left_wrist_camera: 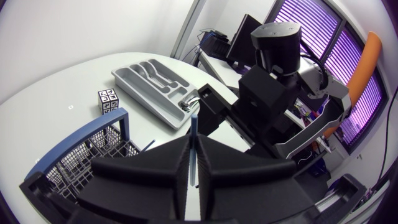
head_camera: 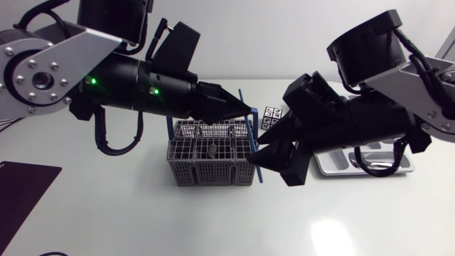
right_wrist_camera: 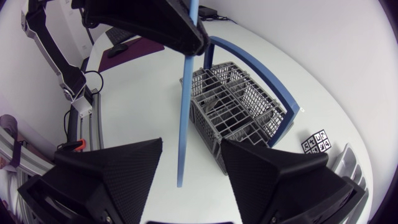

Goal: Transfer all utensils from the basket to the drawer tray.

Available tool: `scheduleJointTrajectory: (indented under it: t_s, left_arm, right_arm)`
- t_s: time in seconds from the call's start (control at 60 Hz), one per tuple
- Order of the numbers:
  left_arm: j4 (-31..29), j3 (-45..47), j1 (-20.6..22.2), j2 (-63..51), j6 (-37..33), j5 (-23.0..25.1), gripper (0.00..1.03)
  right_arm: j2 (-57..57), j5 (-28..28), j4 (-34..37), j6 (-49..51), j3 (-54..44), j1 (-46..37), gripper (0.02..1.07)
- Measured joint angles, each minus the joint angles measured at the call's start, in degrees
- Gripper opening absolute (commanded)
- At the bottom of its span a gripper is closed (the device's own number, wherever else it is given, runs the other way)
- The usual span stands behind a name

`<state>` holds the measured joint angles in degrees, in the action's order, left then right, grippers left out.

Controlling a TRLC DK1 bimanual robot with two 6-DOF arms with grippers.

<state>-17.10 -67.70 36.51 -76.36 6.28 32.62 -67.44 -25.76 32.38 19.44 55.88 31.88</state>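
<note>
From above, the arms cover much. The right arm hides most of the tray (head_camera: 330, 169), and the left gripper (head_camera: 245, 110) hangs over the far corner of the wire basket (head_camera: 210, 162), but what it holds can be picked out there. The wrist views show it: its fingers are pressed on a long blue utensil (right_wrist_camera: 185, 93) near the upper end (what kind is unclear). The utensil hangs upright by the basket's side, its lower end free between the spread fingers of the right gripper (right_wrist_camera: 191, 143). A patterned cube (head_camera: 271, 114) sits between basket and tray. Bare table (head_camera: 142, 220) lies open in front of the basket.
</note>
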Motion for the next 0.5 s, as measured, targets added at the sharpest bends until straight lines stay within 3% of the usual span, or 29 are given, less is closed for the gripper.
scheduleJointTrajectory:
  t_s: [0.117,0.183,0.433,0.5]
  left_arm:
    - [0.0,-0.3,-0.3,0.0,0.2,0.2,0.04]
    - [0.0,-0.3,-0.4,0.0,0.2,0.4,0.04]
    - [0.0,-0.7,-0.6,-0.2,0.2,1.1,0.06]
    - [-0.5,-0.9,-0.8,-0.2,0.3,1.5,0.22]
  right_arm:
    - [-0.2,0.0,-0.7,-0.4,0.0,0.7,0.27]
    - [-0.2,0.0,-0.8,-0.4,0.1,0.8,0.13]
    - [-0.1,-1.0,-0.8,-0.4,0.1,0.8,0.08]
    - [-0.1,-1.0,-0.8,-1.1,0.1,0.8,0.08]
